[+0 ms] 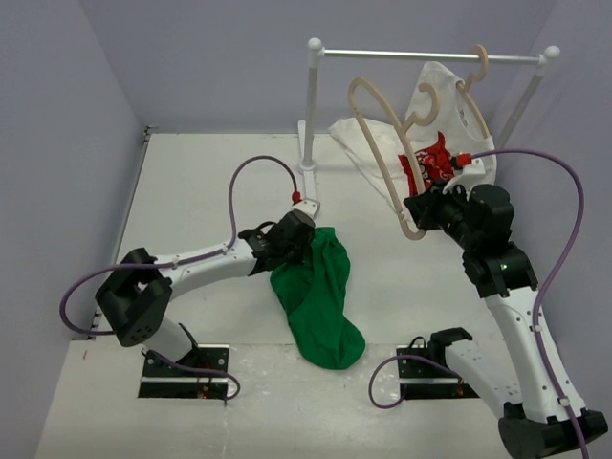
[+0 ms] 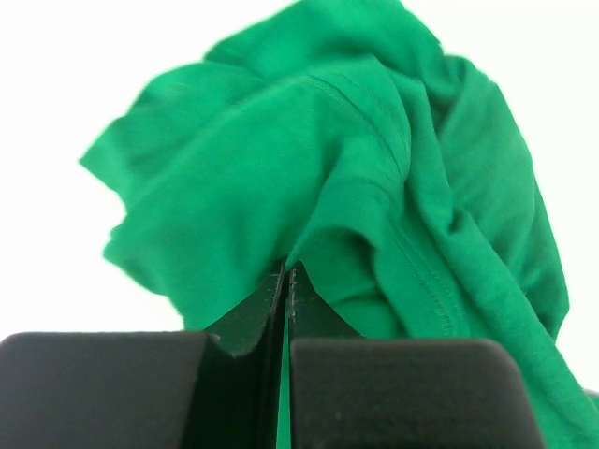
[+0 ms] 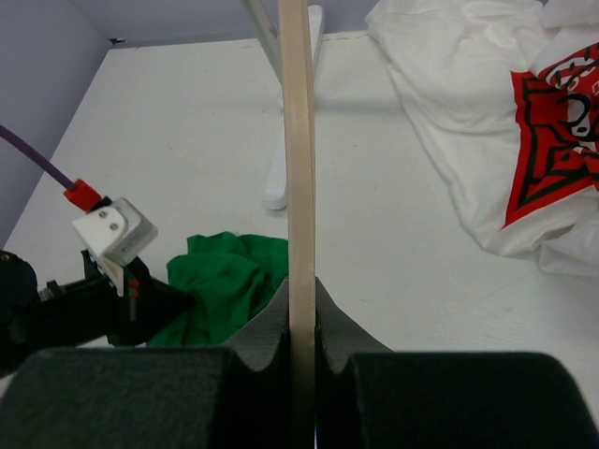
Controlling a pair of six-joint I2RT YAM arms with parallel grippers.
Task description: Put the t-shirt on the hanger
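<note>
The green t-shirt [image 1: 320, 296] lies crumpled on the table with its upper end lifted. My left gripper [image 1: 298, 235] is shut on that upper end. In the left wrist view the t-shirt [image 2: 328, 168] bunches over my left gripper [image 2: 287, 277], with a fold pinched between the fingers. My right gripper [image 1: 419, 216] is shut on the lower end of the pale wooden hanger [image 1: 387, 186] and holds it up in the air, right of the t-shirt. In the right wrist view the hanger [image 3: 299, 140] runs straight up from my right gripper [image 3: 300, 285], and the t-shirt [image 3: 225, 276] lies to its left.
A white clothes rail [image 1: 430, 55] on a post [image 1: 311, 105] stands at the back. A white shirt with a red graphic [image 1: 435, 158] hangs from it on another wooden hanger [image 1: 475, 67]. The white shirt [image 3: 468, 103] drapes onto the table at the right. Walls enclose the left and back.
</note>
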